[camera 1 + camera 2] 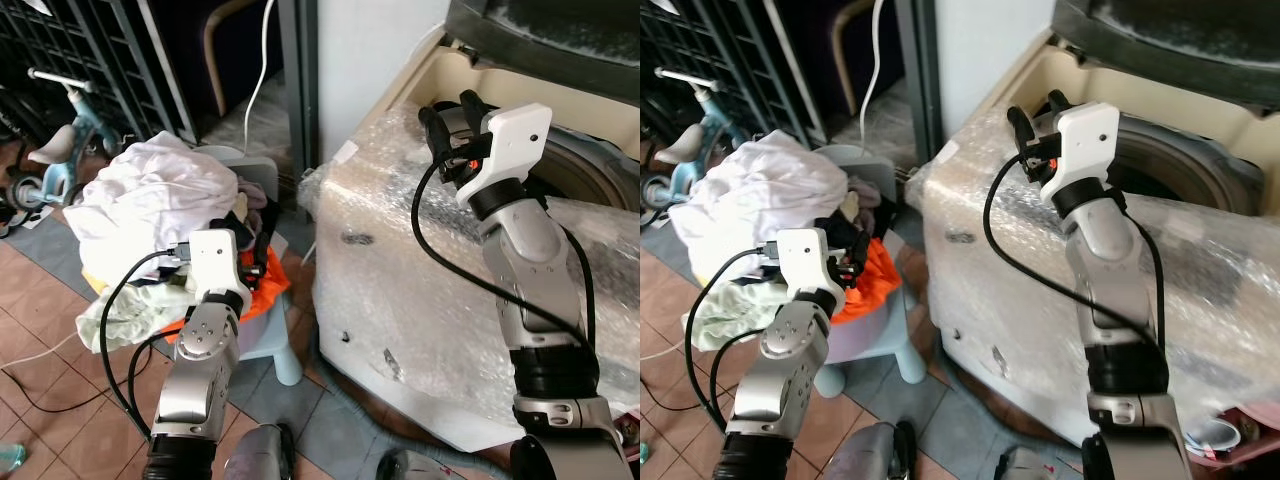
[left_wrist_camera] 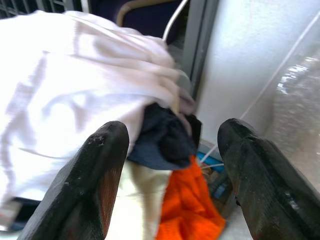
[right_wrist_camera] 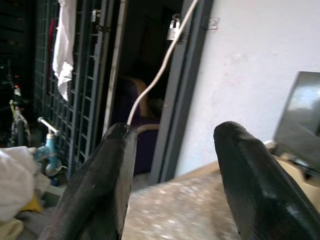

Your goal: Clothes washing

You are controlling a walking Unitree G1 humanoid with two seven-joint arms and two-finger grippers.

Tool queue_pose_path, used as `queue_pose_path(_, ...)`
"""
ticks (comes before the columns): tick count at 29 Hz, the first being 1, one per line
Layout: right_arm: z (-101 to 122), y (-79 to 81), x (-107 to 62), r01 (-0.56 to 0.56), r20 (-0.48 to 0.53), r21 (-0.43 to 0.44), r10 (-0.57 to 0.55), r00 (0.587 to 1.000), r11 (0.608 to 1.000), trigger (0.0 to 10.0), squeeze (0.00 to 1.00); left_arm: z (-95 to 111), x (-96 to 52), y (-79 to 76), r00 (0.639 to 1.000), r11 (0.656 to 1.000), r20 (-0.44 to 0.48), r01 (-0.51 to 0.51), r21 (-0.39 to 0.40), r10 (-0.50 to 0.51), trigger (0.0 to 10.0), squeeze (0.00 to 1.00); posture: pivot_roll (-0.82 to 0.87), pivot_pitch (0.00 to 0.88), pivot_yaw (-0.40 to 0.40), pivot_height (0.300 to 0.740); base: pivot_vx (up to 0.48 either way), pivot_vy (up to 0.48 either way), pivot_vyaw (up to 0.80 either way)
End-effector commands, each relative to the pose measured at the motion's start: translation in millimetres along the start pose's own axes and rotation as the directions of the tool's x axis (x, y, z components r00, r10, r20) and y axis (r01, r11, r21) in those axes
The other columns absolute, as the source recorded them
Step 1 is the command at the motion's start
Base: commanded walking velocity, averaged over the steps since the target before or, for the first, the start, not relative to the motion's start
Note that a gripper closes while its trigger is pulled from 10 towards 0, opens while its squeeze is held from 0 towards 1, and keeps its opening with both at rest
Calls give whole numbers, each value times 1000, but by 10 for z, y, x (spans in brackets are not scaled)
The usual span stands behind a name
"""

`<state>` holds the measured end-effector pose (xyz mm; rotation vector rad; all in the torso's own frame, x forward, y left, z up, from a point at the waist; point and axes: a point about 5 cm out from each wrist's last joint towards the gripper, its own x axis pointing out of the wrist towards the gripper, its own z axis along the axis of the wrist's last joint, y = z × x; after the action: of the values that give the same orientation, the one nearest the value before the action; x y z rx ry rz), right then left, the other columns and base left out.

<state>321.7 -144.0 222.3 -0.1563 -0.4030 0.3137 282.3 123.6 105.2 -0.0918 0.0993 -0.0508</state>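
A pile of clothes (image 1: 150,200) sits on a pale blue stool (image 1: 270,330): white cloth on top, a dark navy garment (image 2: 165,137) and an orange garment (image 2: 187,205) at its right side. My left gripper (image 2: 172,150) is open just before the pile, with the navy garment showing between its fingers, apart from them. A top-loading washing machine (image 1: 420,290), wrapped in bubble film, stands to the right with its lid (image 1: 560,35) up and drum (image 1: 590,175) exposed. Above the machine's back-left part my right gripper (image 3: 172,165) is held open and empty.
A child's tricycle (image 1: 60,150) and a dark metal grille (image 1: 90,60) stand at the back left. A white cable (image 1: 262,60) hangs by the grey door frame (image 1: 298,90). Black and white cables trail on the tiled floor (image 1: 50,400). A pale green cloth (image 1: 120,310) hangs off the pile.
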Motion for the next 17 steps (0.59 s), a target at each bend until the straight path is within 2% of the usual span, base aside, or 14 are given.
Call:
queue_pose_path(1, 62, 73, 4, -24, 17, -11, 24, 1000, 1000, 10000, 1000, 16, 4, 10, 1000, 1000, 7, -3, 3, 3, 10000, 0, -68, 86, 73, 740, 0, 480, 800)
queue_pose_path(8, 71, 95, -2, -22, 14, -6, 22, 1000, 1000, 10000, 1000, 34, 5, 1, 1000, 1000, 26, 6, 18, -6, 10000, 0, -65, 81, 72, 740, 0, 475, 800)
queue_pose_path(14, 70, 110, -6, -21, 4, -9, 21, 1000, 1000, 10000, 1000, 48, -2, -33, 999, 999, 42, 17, 44, -19, 10000, 0, -65, 79, 73, 740, 0, 0, 800)
queue_pose_path(16, 40, 137, -11, -36, -15, 4, 37, 999, 999, 10000, 918, 54, -5, -34, 999, 998, 48, 12, 58, -14, 10000, 0, -62, 77, 73, 740, 0, 0, 787)
queue_pose_path(17, 9, 175, -13, -61, -33, 14, 61, 998, 998, 10000, 698, 47, -9, -7, 999, 998, 41, -10, 67, 7, 10000, 0, -60, 77, 74, 740, 0, 0, 625)
